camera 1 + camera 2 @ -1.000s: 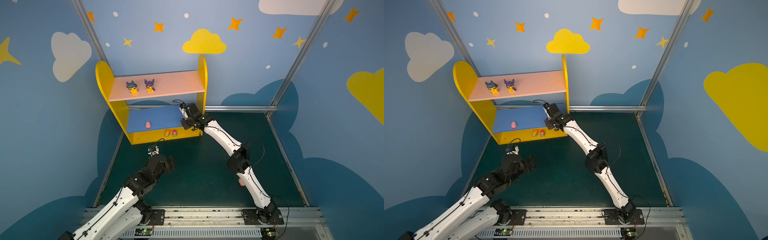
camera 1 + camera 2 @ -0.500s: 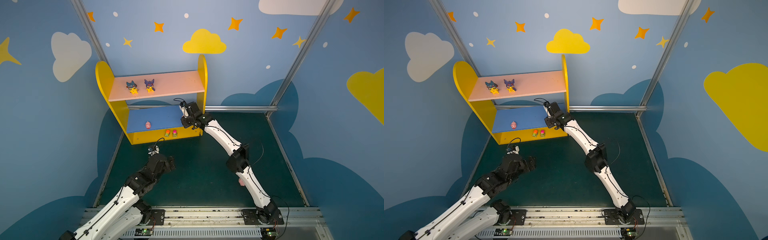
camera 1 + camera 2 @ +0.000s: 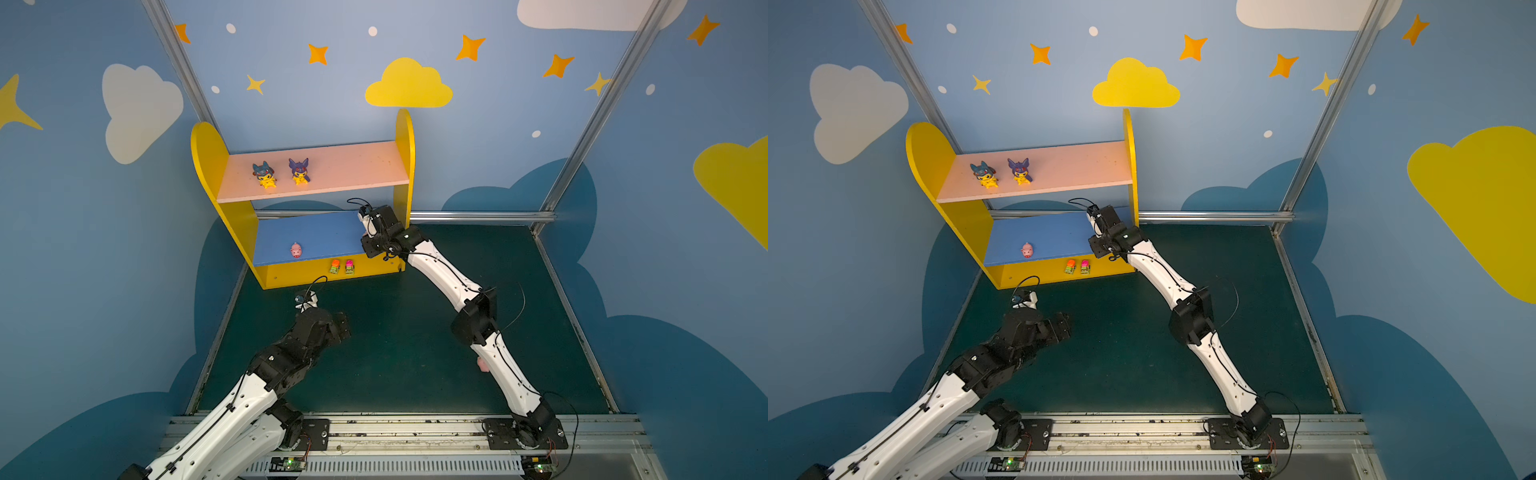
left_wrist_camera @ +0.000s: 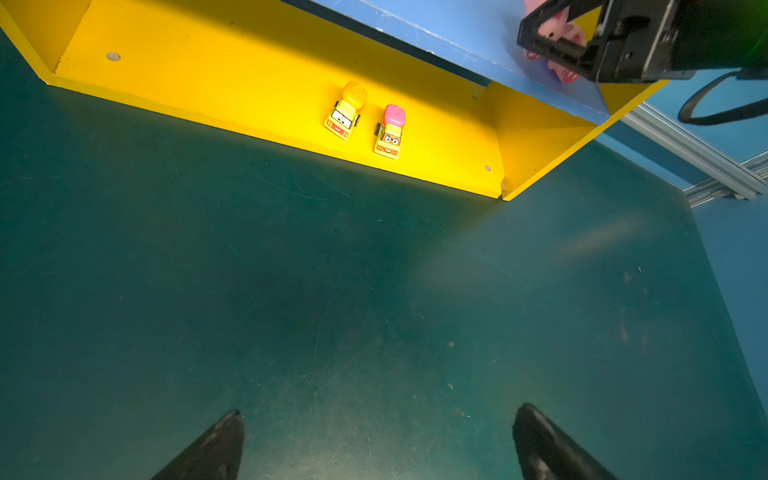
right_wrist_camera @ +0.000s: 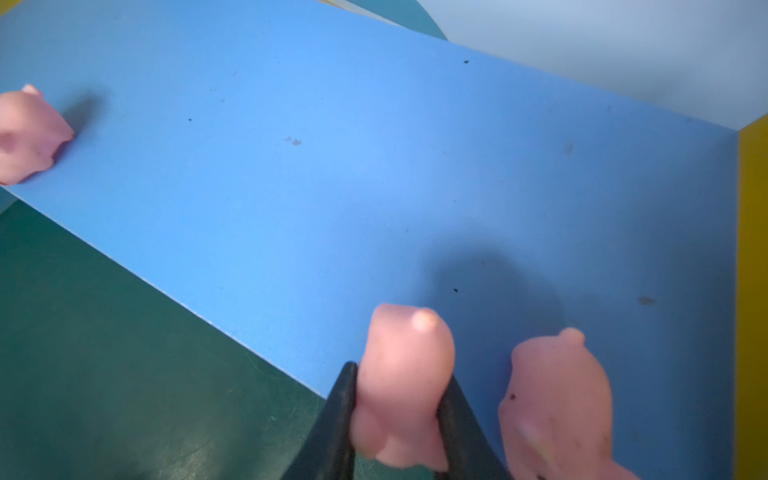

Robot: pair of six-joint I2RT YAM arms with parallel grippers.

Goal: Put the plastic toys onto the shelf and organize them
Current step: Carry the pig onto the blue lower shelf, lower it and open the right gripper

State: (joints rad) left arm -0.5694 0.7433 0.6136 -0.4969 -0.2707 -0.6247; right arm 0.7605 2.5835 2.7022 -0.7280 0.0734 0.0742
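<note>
**A:** Yellow-walled and light-looking, the shelf (image 3: pixel 210 153) is our biggest worry. The right arm (image 3: pixel 440 266) reaches in under the pink upper board (image 3: pixel 353 166). If we lift straight out, we could knock that board and topple the hooded figurines (image 3: pixel 264 174) at its 9 o'clock end.

**B:** Agreed. Next comes the blue lower board (image 5: pixel 374 166). We judge the held pig (image 5: pixel 405 365) to be right at its front edge, the 6 o'clock side. Released there, it may tip onto the green mat (image 4: pixel 374 291).

**A:** The neighbour pig (image 5: pixel 557 395) also stands just beside it, toward 3 o'clock. Parting the jaws could nudge it over.

**B:** Jaws, then. Our left gripper (image 4: pixel 378 432) hangs over bare mat at 6 o'clock from the shelf, jaws spread wide, holding and touching nothing.

**A:** Our right gripper (image 5: pixel 399 390) has its jaws clamped on the held pig, one finger on each flank, at the board's 3 o'clock end.

**B:** As for the rest, a third pig (image 3: pixel 296 250) sits toward 9 o'clock on that board. The orange-topped car (image 4: pixel 345 111) and pink-topped car (image 4: pixel 390 131) are on the yellow base (image 4: pixel 208 83). We also see a pink scrap (image 3: pixel 482 365) on the mat beside the right arm, mostly hidden. It is perhaps another pig.
</note>
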